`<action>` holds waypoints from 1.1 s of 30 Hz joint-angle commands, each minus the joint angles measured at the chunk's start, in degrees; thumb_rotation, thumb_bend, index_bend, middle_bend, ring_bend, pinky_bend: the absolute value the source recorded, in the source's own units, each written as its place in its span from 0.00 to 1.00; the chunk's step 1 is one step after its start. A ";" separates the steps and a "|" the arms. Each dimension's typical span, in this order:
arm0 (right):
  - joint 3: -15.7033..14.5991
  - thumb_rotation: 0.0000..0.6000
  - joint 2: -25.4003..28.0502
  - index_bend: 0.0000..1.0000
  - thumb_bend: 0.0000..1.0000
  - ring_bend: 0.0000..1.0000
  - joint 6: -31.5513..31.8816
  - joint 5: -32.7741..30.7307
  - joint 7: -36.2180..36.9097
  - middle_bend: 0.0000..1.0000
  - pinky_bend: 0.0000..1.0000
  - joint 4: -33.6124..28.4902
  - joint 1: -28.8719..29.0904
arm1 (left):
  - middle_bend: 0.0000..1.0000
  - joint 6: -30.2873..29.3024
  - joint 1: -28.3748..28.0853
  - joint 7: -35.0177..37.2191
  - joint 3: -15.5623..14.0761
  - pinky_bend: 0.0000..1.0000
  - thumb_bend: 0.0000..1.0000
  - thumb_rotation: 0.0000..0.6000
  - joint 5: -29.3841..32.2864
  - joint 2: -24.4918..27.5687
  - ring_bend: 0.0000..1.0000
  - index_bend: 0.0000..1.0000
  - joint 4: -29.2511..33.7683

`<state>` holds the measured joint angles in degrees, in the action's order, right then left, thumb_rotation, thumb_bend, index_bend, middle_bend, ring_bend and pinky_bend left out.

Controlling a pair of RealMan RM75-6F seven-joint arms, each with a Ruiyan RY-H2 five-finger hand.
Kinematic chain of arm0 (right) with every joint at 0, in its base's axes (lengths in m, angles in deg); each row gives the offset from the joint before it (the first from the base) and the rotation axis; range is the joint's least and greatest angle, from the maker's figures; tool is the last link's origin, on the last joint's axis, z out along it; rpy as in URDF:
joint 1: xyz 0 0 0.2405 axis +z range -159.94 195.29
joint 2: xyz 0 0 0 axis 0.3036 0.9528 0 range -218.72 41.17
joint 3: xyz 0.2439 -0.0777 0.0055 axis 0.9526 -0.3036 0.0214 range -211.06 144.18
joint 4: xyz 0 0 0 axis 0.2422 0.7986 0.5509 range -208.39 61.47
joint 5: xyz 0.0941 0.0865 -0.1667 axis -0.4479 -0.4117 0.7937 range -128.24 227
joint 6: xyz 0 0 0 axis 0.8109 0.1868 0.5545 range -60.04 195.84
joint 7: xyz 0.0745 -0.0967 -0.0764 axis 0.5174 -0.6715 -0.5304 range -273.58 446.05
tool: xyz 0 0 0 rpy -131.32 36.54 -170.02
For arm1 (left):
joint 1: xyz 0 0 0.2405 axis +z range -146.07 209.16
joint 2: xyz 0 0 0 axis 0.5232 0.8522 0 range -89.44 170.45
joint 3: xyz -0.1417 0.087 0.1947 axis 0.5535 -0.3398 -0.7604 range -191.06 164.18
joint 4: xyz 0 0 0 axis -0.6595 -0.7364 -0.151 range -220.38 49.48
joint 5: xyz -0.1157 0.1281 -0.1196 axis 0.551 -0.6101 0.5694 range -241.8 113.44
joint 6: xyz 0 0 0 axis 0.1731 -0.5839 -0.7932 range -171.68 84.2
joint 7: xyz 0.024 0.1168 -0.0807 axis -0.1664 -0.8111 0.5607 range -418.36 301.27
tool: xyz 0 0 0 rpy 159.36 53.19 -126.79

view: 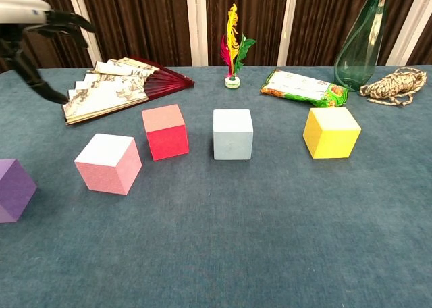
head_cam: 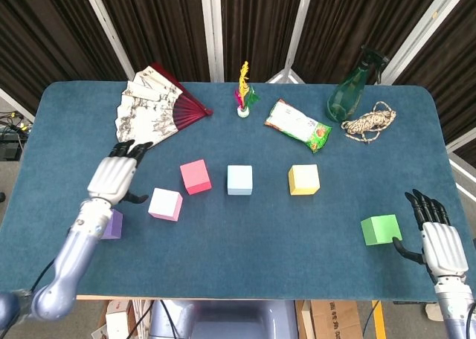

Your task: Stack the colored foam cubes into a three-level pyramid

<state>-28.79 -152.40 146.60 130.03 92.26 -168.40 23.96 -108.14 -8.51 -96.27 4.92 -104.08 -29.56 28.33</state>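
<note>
The left hand (head_cam: 113,177) hangs above the table (head_cam: 238,257) with its fingers apart and nothing in them, just left of the pale pink cube (head_cam: 165,204) and beyond the purple cube (head_cam: 111,224), which its forearm partly covers in the head view. The right hand (head_cam: 439,239) is released too, fingers spread, held well above the near right edge just beside the green cube (head_cam: 381,229). No cube is stacked: the six lie singly, with the red cube (head_cam: 195,176), the light blue cube (head_cam: 239,179) and the yellow cube (head_cam: 303,179) in a loose row across the middle, the pale pink and purple ones nearer and to the left, the green one well apart on the right. The work looks to be at its very start, the left hand reaching for a first cube; the next move probably calls for lowering over the pale pink cube, closing on two opposite faces, and bringing it beside the middle row to form a base. Along the far side lie a folding fan (head_cam: 152,116), a feathered shuttlecock (head_cam: 244,94), a snack packet (head_cam: 297,125), a green spray bottle (head_cam: 351,94) and a coil of rope (head_cam: 370,123), all away from the cubes and not in the way.
</note>
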 commanded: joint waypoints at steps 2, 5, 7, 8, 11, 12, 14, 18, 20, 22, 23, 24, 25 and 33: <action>0.11 1.00 0.19 0.00 0.32 0.00 -0.52 -0.55 0.57 0.00 0.00 -0.26 0.06 | 0.14 -1.48 -7.03 -4.64 2.89 0.05 0.08 1.00 9.41 -5.83 0.00 0.00 -3.25; 0.19 1.00 0.27 0.00 0.32 0.00 -0.97 -0.89 1.01 0.00 0.00 -0.47 0.19 | 0.15 -1.90 -10.22 -6.35 3.73 0.05 0.09 1.00 13.80 -8.38 0.00 0.00 -5.25; 0.22 1.00 0.33 0.00 0.32 0.00 -1.28 -1.01 1.37 0.00 0.00 -0.63 0.29 | 0.16 -2.04 -12.55 -7.51 4.19 0.05 0.11 1.00 16.96 -10.44 0.00 0.00 -7.03; 0.22 1.00 0.34 0.00 0.32 0.00 -1.37 -1.03 1.49 0.00 0.00 -0.69 0.33 | 0.16 -2.09 -13.28 -7.83 4.35 0.05 0.12 1.00 17.97 -11.13 0.00 0.00 -7.70; 0.22 1.00 0.42 0.00 0.32 0.00 -1.71 -1.04 1.96 0.00 0.00 -0.83 0.46 | 0.17 -2.44 -16.29 -9.07 4.96 0.05 0.14 1.00 21.99 -14.08 0.00 0.00 -10.67; 0.22 1.00 0.44 0.00 0.32 0.00 -1.79 -1.06 2.07 0.00 0.00 -0.86 0.49 | 0.18 -2.60 -16.87 -9.32 5.06 0.05 0.14 1.00 22.71 -14.69 0.00 0.00 -11.33; 0.24 1.00 0.50 0.00 0.32 0.00 -2.03 -1.14 2.47 0.00 0.00 -0.95 0.57 | 0.18 -3.03 -18.46 -10.00 5.21 0.05 0.14 1.00 24.54 -16.44 0.00 0.00 -13.22; 0.34 1.00 0.67 0.00 0.32 0.00 -2.28 -1.30 3.34 0.00 0.00 -1.01 0.63 | 0.18 -3.67 -20.92 -11.53 4.94 0.05 0.14 1.00 27.21 -19.33 0.00 0.01 -16.76; 0.35 1.00 0.77 0.00 0.32 0.00 -2.43 -1.37 3.78 0.00 0.00 -1.01 0.65 | 0.19 -3.80 -21.93 -12.03 4.78 0.05 0.14 1.00 28.23 -20.80 0.00 0.01 -18.76; 0.38 1.00 0.88 0.00 0.32 0.00 -2.57 -1.45 4.13 0.00 0.00 -1.01 0.67 | 0.19 -3.68 -22.61 -12.26 4.71 0.05 0.14 1.00 29.01 -21.96 0.00 0.01 -20.44; 0.39 1.00 0.94 0.00 0.32 0.00 -2.64 -1.52 4.30 0.00 0.00 -1.00 0.67 | 0.19 -3.47 -22.93 -12.31 4.69 0.05 0.14 1.00 29.48 -22.59 0.00 0.01 -21.35; 0.41 1.00 1.01 0.00 0.32 0.00 -2.68 -1.59 4.46 0.00 0.00 -0.99 0.67 | 0.19 -3.15 -23.22 -12.37 4.66 0.05 0.14 1.00 30.08 -23.23 0.00 0.01 -22.32; 0.44 1.00 1.07 0.00 0.32 0.00 -2.72 -1.67 4.61 0.00 0.00 -0.98 0.66 | 0.19 -2.86 -23.50 -12.44 4.65 0.05 0.14 1.00 30.61 -23.83 0.00 0.01 -23.26; 0.62 1.00 1.40 0.00 0.32 0.00 -3.10 -2.50 5.28 0.00 0.00 -1.05 0.59 | 0.22 -0.19 -24.97 -11.90 4.75 0.07 0.15 1.00 32.66 -27.96 0.00 0.02 -29.69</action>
<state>-28.17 -151.02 143.52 127.56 97.52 -169.43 24.56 -108.99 -33.07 -108.41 9.60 -71.72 -56.71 -0.38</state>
